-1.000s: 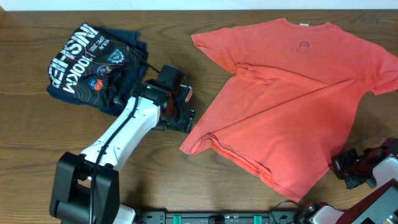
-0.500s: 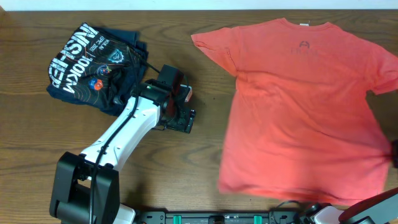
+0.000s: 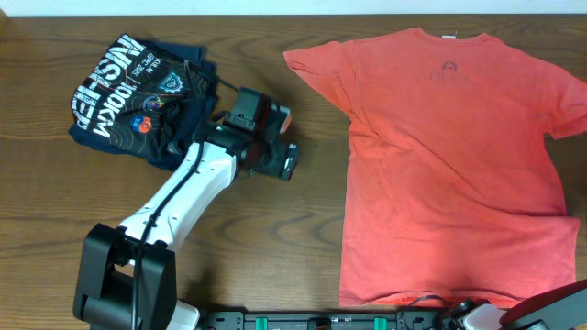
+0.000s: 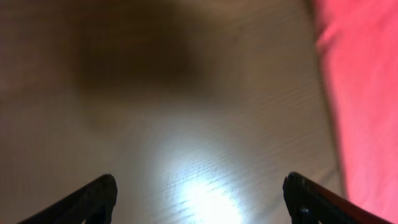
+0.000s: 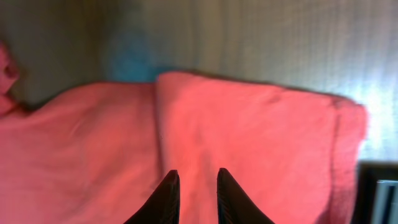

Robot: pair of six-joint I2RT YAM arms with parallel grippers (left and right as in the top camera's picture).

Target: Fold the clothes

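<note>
The orange-red T-shirt (image 3: pixel 449 156) lies spread flat on the right half of the wooden table (image 3: pixel 275 257), neck at the far edge, its hem at the near edge. My left gripper (image 3: pixel 290 160) hovers wide open over bare wood just left of the shirt. In the left wrist view the left gripper (image 4: pixel 200 183) holds nothing, and the shirt's edge (image 4: pixel 367 93) shows at the right. In the right wrist view my right gripper (image 5: pixel 196 177) hovers well above the shirt (image 5: pixel 249 137), jaws a narrow gap apart with nothing pinched. The overhead view does not show the right gripper.
A dark navy folded shirt (image 3: pixel 138 96) with white lettering lies at the far left, just behind the left arm (image 3: pixel 183 197). The left arm's base (image 3: pixel 124 275) stands at the near edge.
The shirt's folded lower-left part has been drawn out flat towards the near right. My right gripper's jaws have parted slightly. The left gripper has shifted a little right and opened wider.
</note>
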